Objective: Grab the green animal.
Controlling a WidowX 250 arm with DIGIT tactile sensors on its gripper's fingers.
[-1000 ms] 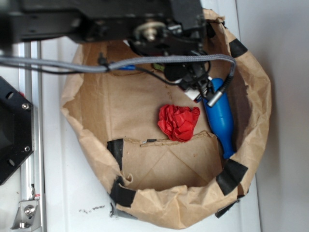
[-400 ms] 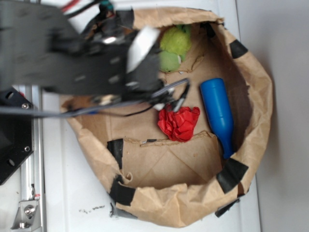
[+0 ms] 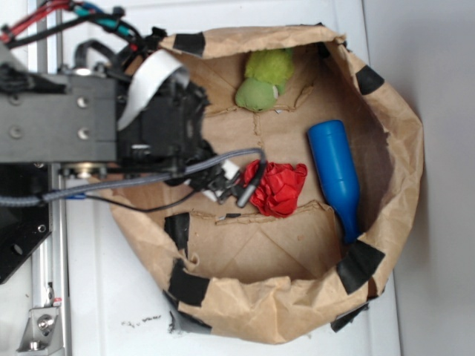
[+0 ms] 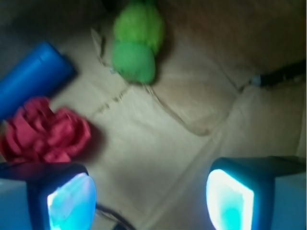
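Note:
The green animal (image 3: 263, 79) is a fuzzy lime-green plush with a duller round head, lying at the back wall inside the brown paper bag (image 3: 404, 148). In the wrist view the green animal (image 4: 136, 45) is at top centre, well ahead of my gripper (image 4: 151, 199). The gripper is open, its two glowing fingertips (image 4: 72, 203) wide apart over bare paper with nothing between them. In the exterior view my arm (image 3: 152, 126) covers the bag's left side and hides only part of the jaws.
A red crumpled wad (image 3: 278, 189) lies mid-bag, with a blue bottle (image 3: 335, 174) to its right. In the wrist view the red wad (image 4: 43, 134) is close to my left finger. Grey cables (image 3: 223, 167) trail from the arm. A metal rail (image 3: 48, 297) runs along the left.
The arm has swung from over the bag's back to its left side, uncovering the green animal. The red wad, the bottle and the plush stay put.

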